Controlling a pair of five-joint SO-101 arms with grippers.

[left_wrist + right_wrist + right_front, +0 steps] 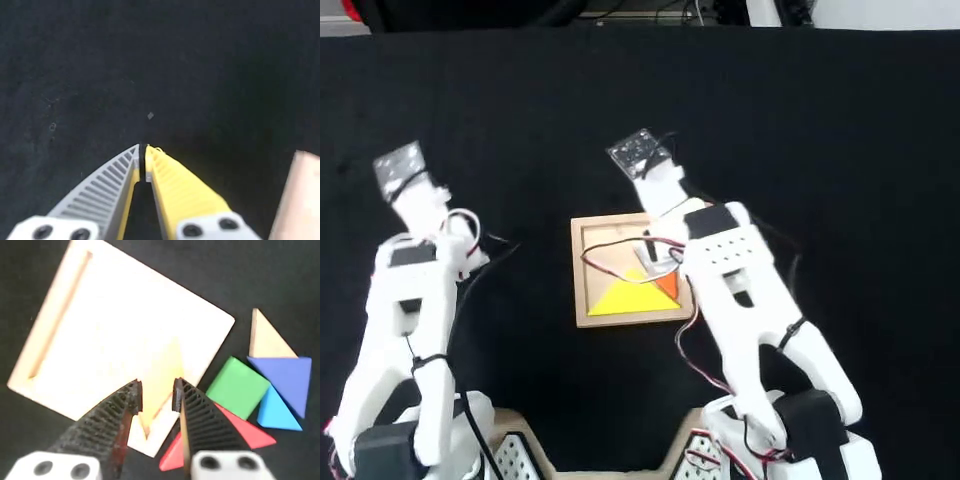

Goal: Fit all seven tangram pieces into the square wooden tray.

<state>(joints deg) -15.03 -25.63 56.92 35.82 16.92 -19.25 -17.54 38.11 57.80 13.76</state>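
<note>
Right wrist view: right gripper [156, 390], narrowly parted and empty, hovers over the orange triangle [165, 365] seated in the wooden tray [125, 315]. Next, probably the green square [237, 386] beside the tray; left gripper [142, 150] sits closed, empty.

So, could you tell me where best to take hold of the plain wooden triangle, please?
Probably from straight above, since the plain wooden triangle lies flat: one finger on its short edge facing the tray, one on the long slanted edge. Both look free; the third edge abuts the blue triangle.
</note>
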